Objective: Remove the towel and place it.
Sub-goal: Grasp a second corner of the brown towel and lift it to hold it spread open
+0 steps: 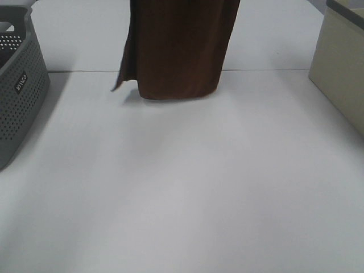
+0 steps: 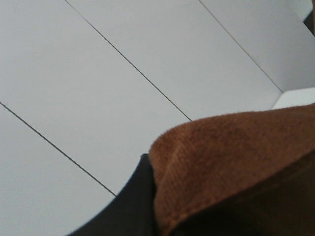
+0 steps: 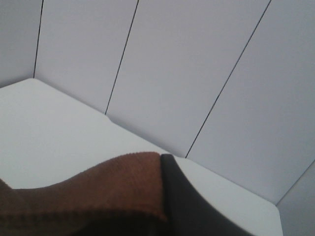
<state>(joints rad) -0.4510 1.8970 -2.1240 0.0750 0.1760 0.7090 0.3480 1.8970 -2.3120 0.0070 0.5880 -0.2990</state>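
Seen from the high camera, a bare white table fills the lower half of the frame, nearest the viewer. Farther back, at upper centre, a dark brown towel hangs straight down from beyond the top edge of the frame. It is folded into a broad panel, and one corner flares out at its lower left. Its bottom edge sits just past a thin seam line across the table, with a soft shadow under it; whether it touches the surface cannot be told. At the left edge stands a grey basket with perforated walls, well apart from the towel. A beige box stands at the right edge, also well apart. In the close wrist views, the left claw shows as a dark finger pressed against brown terry cloth, pinched shut on the towel's upper edge. The right claw likewise shows one dark finger tight beside the cloth, pinching the towel. Behind both are pale panels with thin dark seams.
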